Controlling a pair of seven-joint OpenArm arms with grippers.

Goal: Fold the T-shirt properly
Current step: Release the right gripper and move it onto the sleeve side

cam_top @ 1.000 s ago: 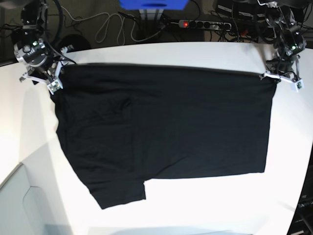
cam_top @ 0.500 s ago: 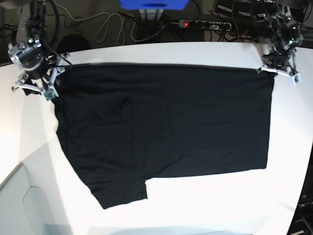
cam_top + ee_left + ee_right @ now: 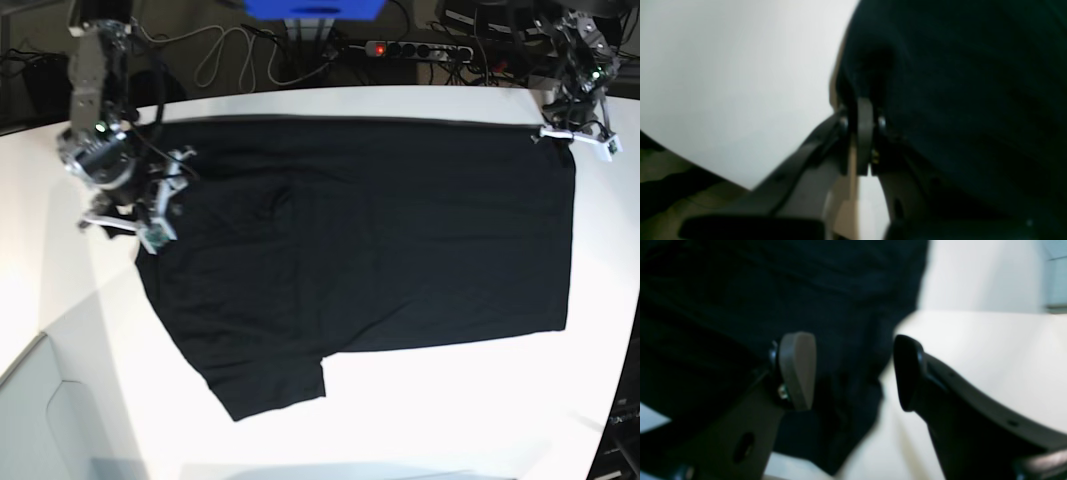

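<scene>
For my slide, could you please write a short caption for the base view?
Black T-shirt partly folded on white table; left end effector pinches one corner, right end effector open.

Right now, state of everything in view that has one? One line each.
T-shirt: flat on the table, plain black side up, folded lengthwise, one sleeve sticking out toward the near edge.
Left tool: shut on the T-shirt's edge at the far corner.
Right tool: open, fingers straddling the shirt's edge, not gripping.
Power strip: switch lit red, on.
Table: white, carrying the shirt.
</scene>
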